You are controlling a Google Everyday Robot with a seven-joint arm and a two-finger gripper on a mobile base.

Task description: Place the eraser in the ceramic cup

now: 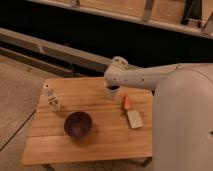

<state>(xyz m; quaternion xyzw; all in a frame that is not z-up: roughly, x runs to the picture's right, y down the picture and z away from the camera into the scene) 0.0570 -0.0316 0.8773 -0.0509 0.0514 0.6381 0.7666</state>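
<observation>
My arm reaches from the right over the far middle of the wooden table [100, 142]. The gripper [112, 91] points down, well above the table top, left of the orange piece. A small pale round shape right under it looks like the ceramic cup [111, 97]; the gripper hides most of it. I do not see the black eraser anywhere; it may be hidden at the gripper or inside the cup.
A dark purple bowl [78, 124] stands at the table's front left. A small white bottle-like figure [51, 98] stands at the left edge. An orange piece [126, 102] and a pale flat block [134, 118] lie to the right of the gripper. My robot body [182, 125] fills the right side.
</observation>
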